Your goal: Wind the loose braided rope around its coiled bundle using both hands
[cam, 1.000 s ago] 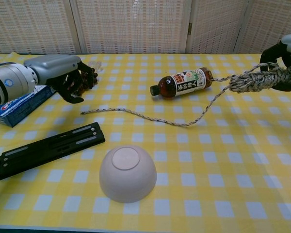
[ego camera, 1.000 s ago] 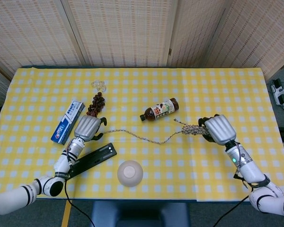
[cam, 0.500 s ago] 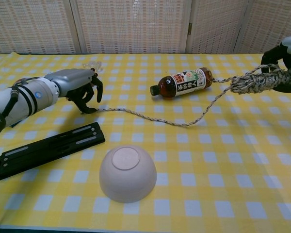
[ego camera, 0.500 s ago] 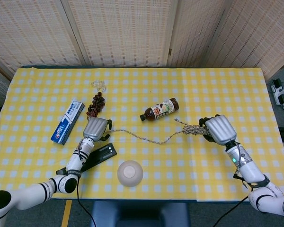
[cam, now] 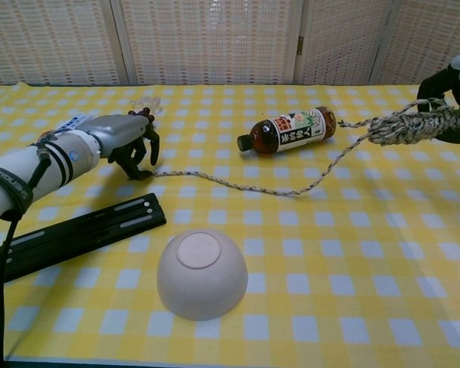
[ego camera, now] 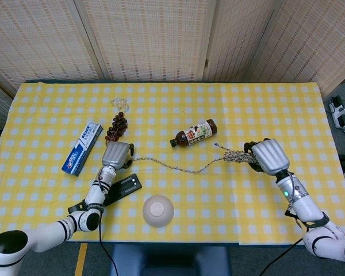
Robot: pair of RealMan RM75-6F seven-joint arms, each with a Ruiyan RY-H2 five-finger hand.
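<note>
The braided rope's coiled bundle [ego camera: 237, 155] [cam: 412, 126] is held just above the table by my right hand [ego camera: 268, 156] [cam: 454, 86] at the right. Its loose rope [ego camera: 178, 168] [cam: 241, 184] trails left across the checked cloth to my left hand [ego camera: 117, 155] [cam: 124, 138]. That hand's fingertips [cam: 142, 172] curl down and pinch the rope's free end against the table. The palm hides the end itself in the head view.
A brown tea bottle [ego camera: 194, 133] [cam: 287, 130] lies just behind the rope. An upturned bowl [ego camera: 158, 210] [cam: 202, 272] and a black bar [ego camera: 112, 192] [cam: 69, 236] lie in front. A toothpaste box [ego camera: 82, 148], dark beads [ego camera: 117, 126] and a clear trinket [ego camera: 120, 103] sit beyond the left hand.
My left hand came right and down from beside the toothpaste box onto the rope's free end. The right hand shifted slightly right, and the loose rope lies a little straighter.
</note>
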